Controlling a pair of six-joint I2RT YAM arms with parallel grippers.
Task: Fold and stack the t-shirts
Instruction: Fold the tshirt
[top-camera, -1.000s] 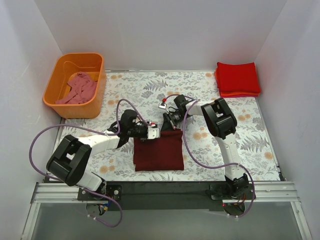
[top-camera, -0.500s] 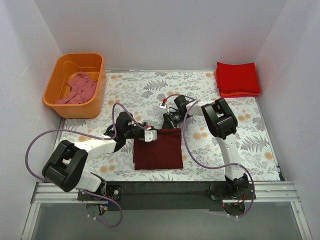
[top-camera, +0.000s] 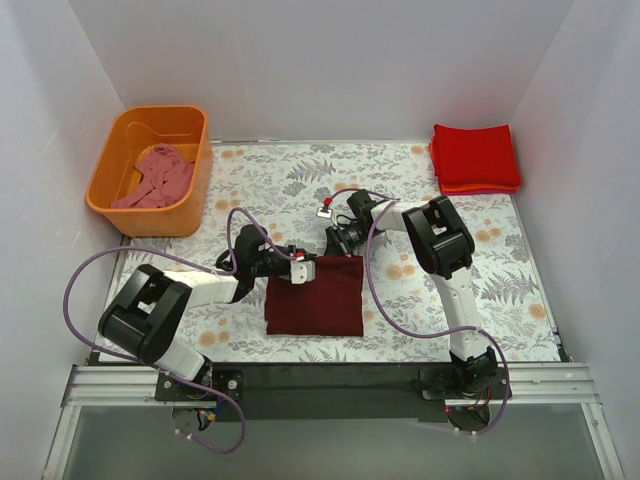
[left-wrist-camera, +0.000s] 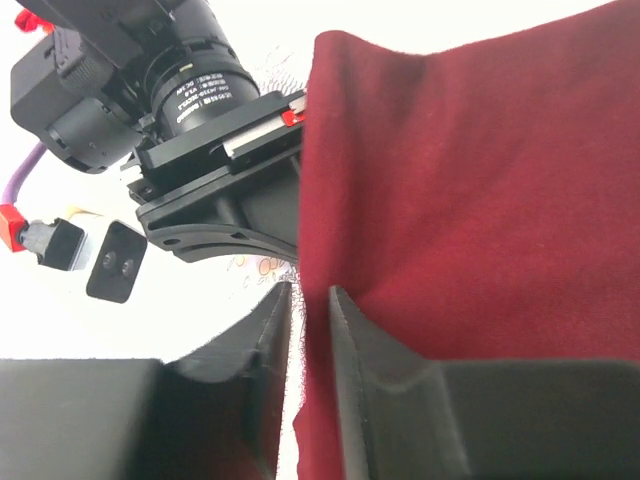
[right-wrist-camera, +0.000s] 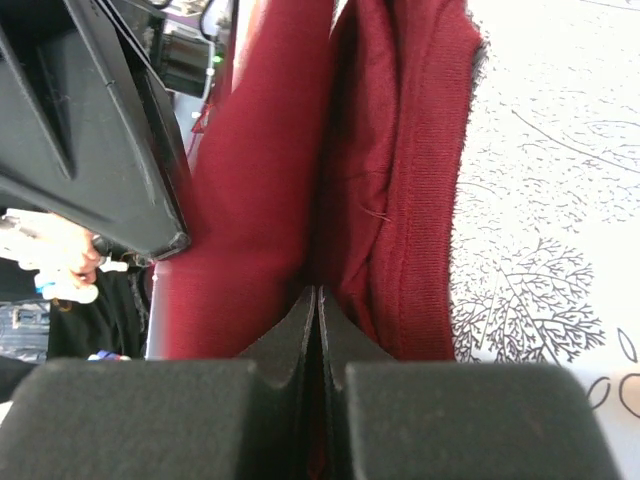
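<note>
The dark maroon t-shirt (top-camera: 315, 300) lies folded into a rectangle on the floral table, in front of both arms. My left gripper (top-camera: 297, 269) is at the middle of its far edge, my right gripper (top-camera: 341, 250) at its far right edge. In the left wrist view my gripper (left-wrist-camera: 310, 295) stands nearly closed around the maroon edge (left-wrist-camera: 480, 200). In the right wrist view my gripper (right-wrist-camera: 318, 292) is pressed shut on the shirt's folded layers (right-wrist-camera: 260, 180). The folded bright red t-shirts (top-camera: 476, 157) are stacked at the far right corner. The dusty pink t-shirt (top-camera: 155, 178) lies crumpled in the orange tub (top-camera: 196, 150).
The orange tub stands at the far left corner of the table. White walls enclose the table on three sides. The arm bases and a metal rail (top-camera: 330, 383) run along the near edge. Purple cables (top-camera: 90, 280) loop beside the left arm.
The maroon shirt has shifted slightly away from the near edge with both grippers on its far edge. The left arm's elbow has swung; the right arm has barely moved.
</note>
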